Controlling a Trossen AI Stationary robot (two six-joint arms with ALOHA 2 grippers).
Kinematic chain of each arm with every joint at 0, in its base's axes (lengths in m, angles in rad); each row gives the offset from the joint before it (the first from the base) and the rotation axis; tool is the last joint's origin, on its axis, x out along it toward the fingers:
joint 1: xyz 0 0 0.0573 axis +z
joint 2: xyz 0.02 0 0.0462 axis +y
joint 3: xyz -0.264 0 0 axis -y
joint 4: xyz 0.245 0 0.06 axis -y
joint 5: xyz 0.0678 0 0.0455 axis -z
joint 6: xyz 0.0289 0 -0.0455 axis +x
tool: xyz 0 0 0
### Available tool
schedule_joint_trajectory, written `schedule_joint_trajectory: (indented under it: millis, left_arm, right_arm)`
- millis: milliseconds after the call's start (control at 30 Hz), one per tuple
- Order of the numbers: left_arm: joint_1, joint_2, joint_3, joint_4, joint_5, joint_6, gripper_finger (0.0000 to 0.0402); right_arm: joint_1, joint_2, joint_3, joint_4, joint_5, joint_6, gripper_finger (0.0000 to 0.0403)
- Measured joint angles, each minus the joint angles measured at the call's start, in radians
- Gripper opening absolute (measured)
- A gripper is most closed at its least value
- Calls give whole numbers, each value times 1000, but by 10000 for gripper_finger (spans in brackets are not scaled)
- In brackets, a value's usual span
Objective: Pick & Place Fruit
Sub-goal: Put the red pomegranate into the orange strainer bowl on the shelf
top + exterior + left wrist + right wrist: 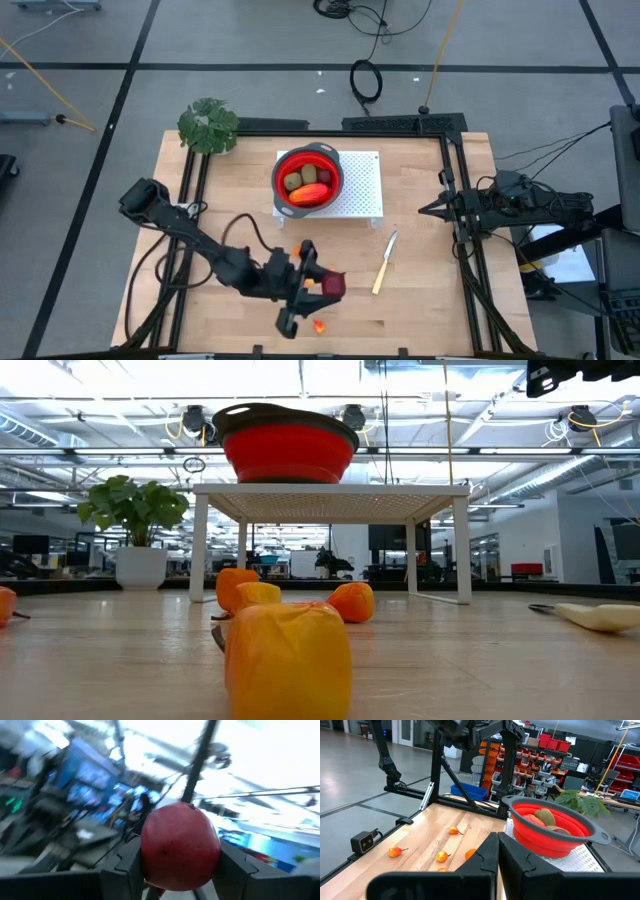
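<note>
Task was partly done, by my read. Left gripper sat over the near part of the table, left of centre, clamped on a dark red round fruit; the left wrist view showed it pinched between both fingers and lifted clear of the wood, room behind it. In the high view that same fruit showed at the fingertips. Right gripper was parked at the right edge of the table, jaws closed, holding nothing. The red bowl stood on a white perforated stand at the back-centre. Already in the bowl: the elongated red-orange piece, two olive-brown ovals, and what looked like a second dark red round one at the bowl's right side, though that one was hard to make out. So four pieces placed, one in hand. Left on the table: small orange fruit. The right wrist view showed about four of them, with another partly hidden behind that gripper's own fingers; the high view showed only two or three around the left gripper, and the low view showed several bunched close to the camera. Exact count of those, cannot tell; roughly four or five. One knife lay on the wood between the stand and the near edge, untouched. One potted plant at the back-left corner. Remaining work, as I judged it: carry the held fruit to the bowl, then clear the small orange ones.
</note>
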Motion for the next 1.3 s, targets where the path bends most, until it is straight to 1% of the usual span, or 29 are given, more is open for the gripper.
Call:
schedule_joint_trajectory:
  millis: [133, 200, 400, 533, 667, 833, 1100, 1167, 1300]
  left_arm:
    - [0, 0, 0, 85, 122, 100, 178]
    - [0, 0, 0, 124, 163, 144, 180]
    - [0, 0, 0, 177, 301, 271, 170]
    - [0, 0, 0, 180, 351, 358, 172]
    - [0, 0, 0, 182, 360, 434, 180]
    - [0, 0, 0, 194, 409, 490, 172]
    - [0, 0, 0, 225, 402, 473, 181]
    - [0, 0, 0, 246, 358, 430, 179]
    - [1, 0, 0, 320, 187, 307, 173]
  right_arm:
    - [0, 0, 0, 0, 0, 0, 0]
    - [0, 0, 0, 0, 0, 0, 0]
    - [0, 0, 0, 0, 0, 0, 0]
    - [0, 0, 0, 0, 0, 0, 0]
    - [0, 0, 0, 0, 0, 0, 0]
    - [0, 0, 0, 0, 0, 0, 0]
    - [0, 0, 0, -2, 0, 0, 0]
    - [0, 0, 0, -4, 0, 0, 0]
    - [0, 0, 0, -4, 0, 0, 0]
